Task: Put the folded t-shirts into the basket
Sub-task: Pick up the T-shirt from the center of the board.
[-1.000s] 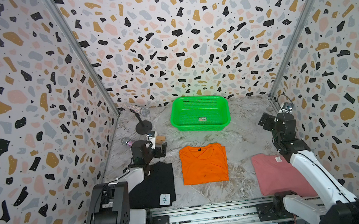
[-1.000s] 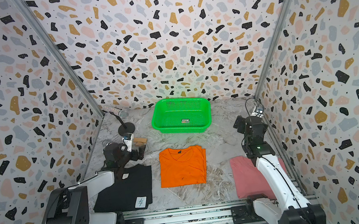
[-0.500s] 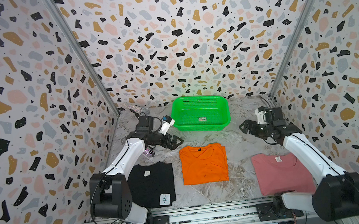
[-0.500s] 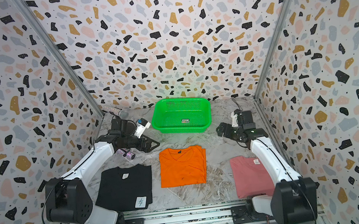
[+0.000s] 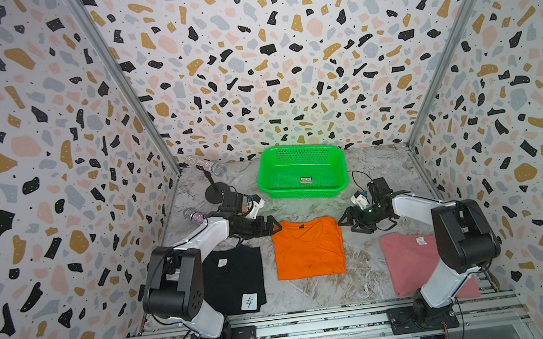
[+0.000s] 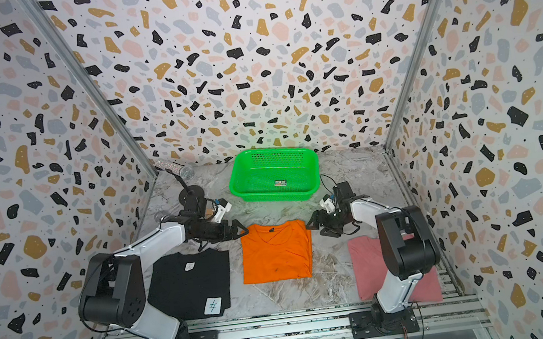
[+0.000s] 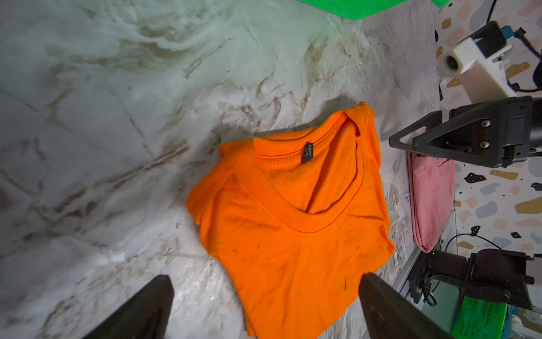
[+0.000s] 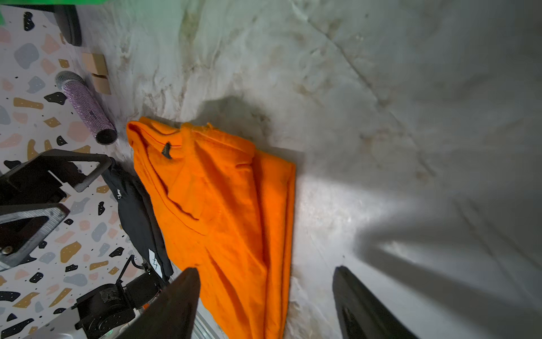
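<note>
Both arms have swung in toward the orange shirt [image 5: 309, 249].
At its far corners, left gripper [image 5: 276, 226] and right gripper [image 5: 346, 225] gape; bare tabletop [image 5: 302, 208] separates it from the basket [image 5: 304, 195].

Centre frame in a top view, a bare strip of worktop [image 5: 302, 208] runs between the basket [image 5: 300, 191] and the orange shirt [image 5: 309, 249]: an open lane! The left gripper [image 5: 275, 226] and right gripper [image 5: 345, 222] block its two ends. Left of the basket, a microphone stand [image 5: 214, 193] and a lying microphone [image 5: 193, 215] crowd the corner. Bare lanes run down both sides of the orange shirt.
</note>
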You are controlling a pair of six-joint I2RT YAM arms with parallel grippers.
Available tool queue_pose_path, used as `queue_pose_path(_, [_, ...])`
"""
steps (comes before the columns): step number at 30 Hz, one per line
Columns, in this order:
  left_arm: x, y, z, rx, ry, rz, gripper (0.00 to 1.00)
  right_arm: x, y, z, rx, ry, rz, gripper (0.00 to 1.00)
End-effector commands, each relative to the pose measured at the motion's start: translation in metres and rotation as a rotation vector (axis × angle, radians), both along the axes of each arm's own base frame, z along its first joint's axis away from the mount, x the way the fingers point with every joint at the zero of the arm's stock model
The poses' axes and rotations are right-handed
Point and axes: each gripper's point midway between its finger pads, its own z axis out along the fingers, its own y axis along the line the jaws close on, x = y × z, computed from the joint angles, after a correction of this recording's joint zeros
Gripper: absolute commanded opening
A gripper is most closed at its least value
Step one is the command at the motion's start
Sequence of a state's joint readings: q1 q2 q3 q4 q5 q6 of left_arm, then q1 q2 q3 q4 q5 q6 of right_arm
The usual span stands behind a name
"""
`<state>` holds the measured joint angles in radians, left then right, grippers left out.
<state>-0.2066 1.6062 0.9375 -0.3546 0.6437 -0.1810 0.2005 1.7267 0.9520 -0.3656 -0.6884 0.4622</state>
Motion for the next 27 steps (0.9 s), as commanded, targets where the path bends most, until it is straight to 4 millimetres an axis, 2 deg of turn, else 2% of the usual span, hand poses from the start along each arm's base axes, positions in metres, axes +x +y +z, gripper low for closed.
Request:
queue_pose_path(1, [0.007,-0.001,-0.013,-0.004,0.022,0.069,1.00,0.005,0.007,0.002,0.035,-0.026,0.032,0.77])
queue_pose_path(8, [-0.001,-0.013,-0.031,-0.002,0.051,0.056,1.00,0.003,0.019,-0.020,0.114,0.052,0.045,0.75])
queue_pose_path(13, [-0.004,-0.021,-0.042,-0.002,0.088,0.039,0.99,0.003,0.036,-0.019,0.193,0.060,0.070,0.73])
queue_pose_path(17, [-0.004,-0.024,-0.043,-0.004,0.091,0.027,0.99,0.006,0.040,-0.016,0.216,0.045,0.076,0.68])
queue_pose_path(23, [-0.001,-0.021,-0.032,0.027,0.045,-0.010,0.99,0.007,0.040,-0.016,0.211,0.021,0.081,0.43])
queue_pose_path(27, [0.005,-0.011,-0.002,0.053,-0.070,-0.059,1.00,0.006,0.036,-0.019,0.176,0.013,0.092,0.22])
